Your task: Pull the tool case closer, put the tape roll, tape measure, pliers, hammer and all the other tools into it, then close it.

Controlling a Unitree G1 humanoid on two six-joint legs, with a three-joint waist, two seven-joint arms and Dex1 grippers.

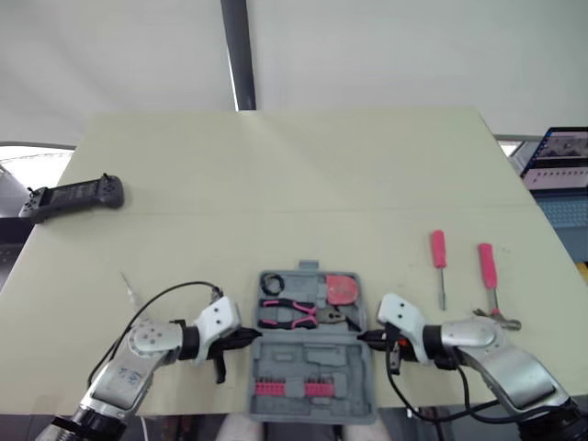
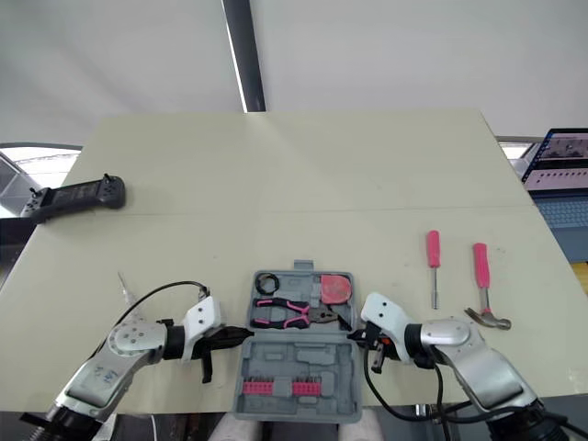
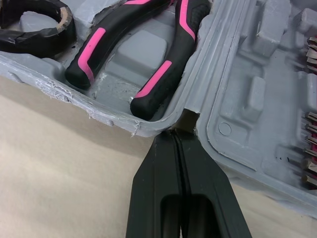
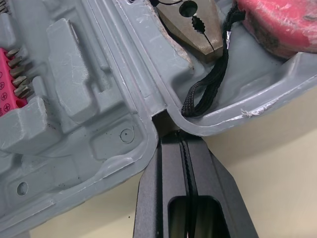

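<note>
As the open case (image 1: 312, 363) sits at lower centre, its hinge notches are met by the left gripper (image 1: 241, 338) and right gripper (image 1: 365, 337), jaws pressed together, likely so it can be dragged closer.

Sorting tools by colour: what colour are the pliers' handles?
Black and pink pliers; left wrist view.

The case (image 1: 312, 363) is grey, with pink bit strips (image 1: 269, 388). The pliers (image 1: 289, 315) are pink and black, the tape measure (image 1: 342, 289) red, the tape roll (image 1: 273, 283) black. The screwdriver (image 1: 439, 250) and the hammer (image 1: 487, 266) have pink handles. The bench (image 1: 276, 184) is pale cream.
</note>
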